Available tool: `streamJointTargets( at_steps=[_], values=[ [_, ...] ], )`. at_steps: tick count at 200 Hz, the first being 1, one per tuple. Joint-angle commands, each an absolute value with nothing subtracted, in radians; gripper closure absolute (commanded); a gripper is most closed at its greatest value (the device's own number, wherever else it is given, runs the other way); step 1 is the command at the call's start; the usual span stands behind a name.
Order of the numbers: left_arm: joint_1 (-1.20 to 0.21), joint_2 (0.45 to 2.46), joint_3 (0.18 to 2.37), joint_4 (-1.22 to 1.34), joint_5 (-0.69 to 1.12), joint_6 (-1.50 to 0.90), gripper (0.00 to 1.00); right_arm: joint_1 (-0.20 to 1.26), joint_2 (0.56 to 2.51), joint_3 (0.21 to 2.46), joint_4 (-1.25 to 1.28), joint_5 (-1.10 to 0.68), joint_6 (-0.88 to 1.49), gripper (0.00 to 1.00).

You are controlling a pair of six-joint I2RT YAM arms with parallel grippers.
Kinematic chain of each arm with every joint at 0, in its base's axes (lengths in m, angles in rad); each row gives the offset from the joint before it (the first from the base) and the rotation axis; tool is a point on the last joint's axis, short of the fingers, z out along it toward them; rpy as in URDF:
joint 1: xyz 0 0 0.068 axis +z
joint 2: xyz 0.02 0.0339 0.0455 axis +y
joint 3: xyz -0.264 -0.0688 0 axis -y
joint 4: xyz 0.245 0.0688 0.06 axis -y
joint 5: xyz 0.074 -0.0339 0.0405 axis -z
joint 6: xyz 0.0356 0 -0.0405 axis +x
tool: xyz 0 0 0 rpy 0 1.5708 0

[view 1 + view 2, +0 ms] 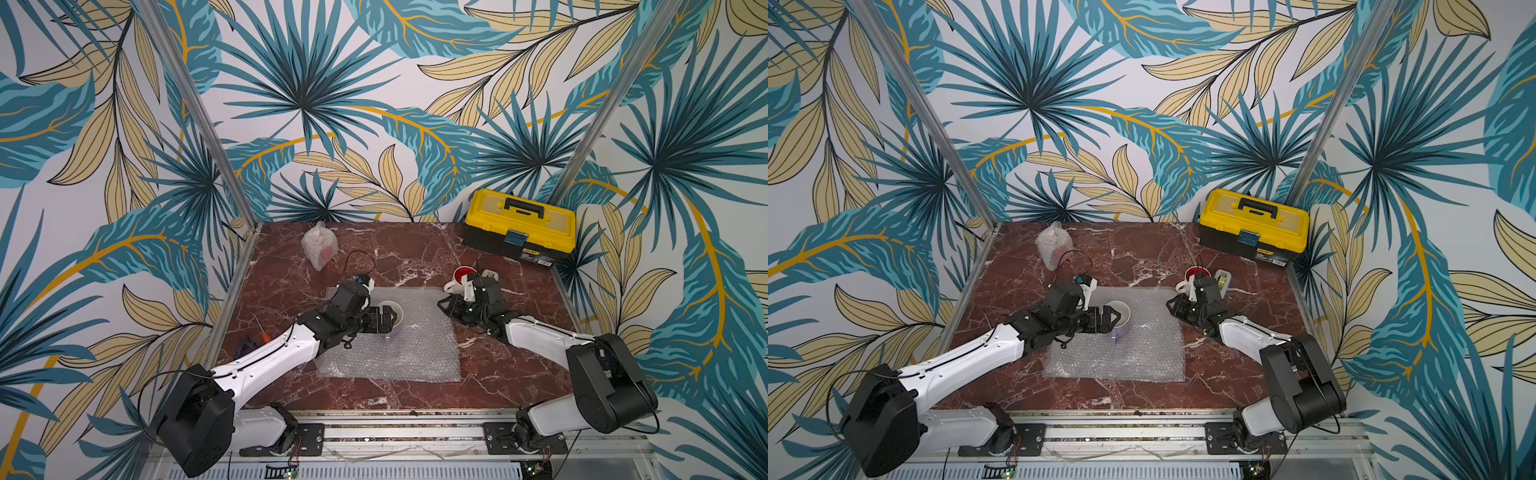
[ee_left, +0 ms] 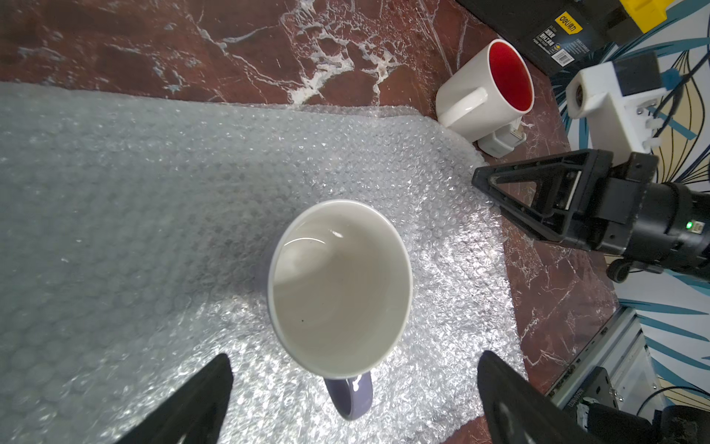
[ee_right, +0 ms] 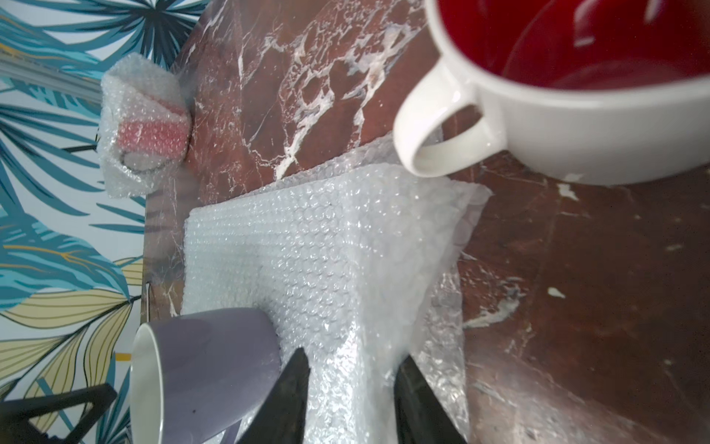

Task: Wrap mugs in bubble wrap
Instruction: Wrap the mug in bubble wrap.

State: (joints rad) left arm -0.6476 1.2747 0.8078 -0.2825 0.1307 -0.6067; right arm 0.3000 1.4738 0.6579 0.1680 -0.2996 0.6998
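Bubble wrap (image 1: 399, 353) lay flat as a single sheet in the middle of the marble table (image 1: 415, 249). The lavender mug (image 2: 340, 288) stood upright on it, toward the sheet's far half. The left tool (image 2: 355, 355) hung just above and beside that mug, fully released, its fingers (image 2: 215, 384) spread wide to either side of the handle and touching neither. The right tool (image 3: 353, 357) sat at the sheet's far right corner with its jaws partway in and a raised ridge of wrap between them. Whether they truly pinched it, I could not tell. Just beyond that corner stood the white mug with red inside (image 1: 461, 276), upright on bare table, next to a small tape dispenser (image 1: 489, 274). The red mug (image 1: 319, 245) was already bundled in wrap near the far left edge. A yellow toolbox (image 1: 519, 226) sat in the far right corner.
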Motion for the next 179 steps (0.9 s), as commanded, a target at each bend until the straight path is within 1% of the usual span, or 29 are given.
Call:
streamJointTargets(
  at_steps=[1, 14, 38, 50, 75, 107, 135, 158, 179],
  values=[
    [-0.653, 1.278, 0.858, -0.296, 0.117, -0.595, 0.00, 0.298, 1.485, 0.655, 0.172, -0.314, 0.671, 0.70],
    [-0.653, 1.276, 0.862, -0.296, 0.114, -0.595, 0.00, 0.298, 1.493, 0.670, 0.145, -0.290, 0.664, 0.77],
    [-0.653, 1.275, 0.867, -0.301, 0.110, -0.598, 0.00, 0.298, 1.497, 0.693, 0.120, -0.279, 0.654, 0.86],
    [-0.653, 1.276, 0.874, -0.306, 0.099, -0.606, 0.00, 0.298, 1.490, 0.695, 0.123, -0.298, 0.648, 0.89],
    [-0.653, 1.279, 0.909, -0.336, 0.062, -0.632, 0.00, 0.303, 1.469, 0.684, 0.171, -0.385, 0.638, 0.98],
    [-0.651, 1.294, 0.978, -0.390, -0.013, -0.671, 0.00, 0.338, 1.444, 0.678, 0.235, -0.495, 0.632, 1.00],
    [-0.652, 1.325, 1.024, -0.405, -0.036, -0.703, 0.00, 0.389, 1.443, 0.689, 0.246, -0.562, 0.561, 1.00],
    [-0.650, 1.353, 1.052, -0.428, -0.051, -0.736, 0.00, 0.420, 1.445, 0.709, 0.192, -0.618, 0.478, 1.00],
    [-0.649, 1.364, 1.058, -0.430, -0.051, -0.753, 0.00, 0.459, 1.433, 0.732, 0.120, -0.626, 0.401, 1.00]
  ],
)
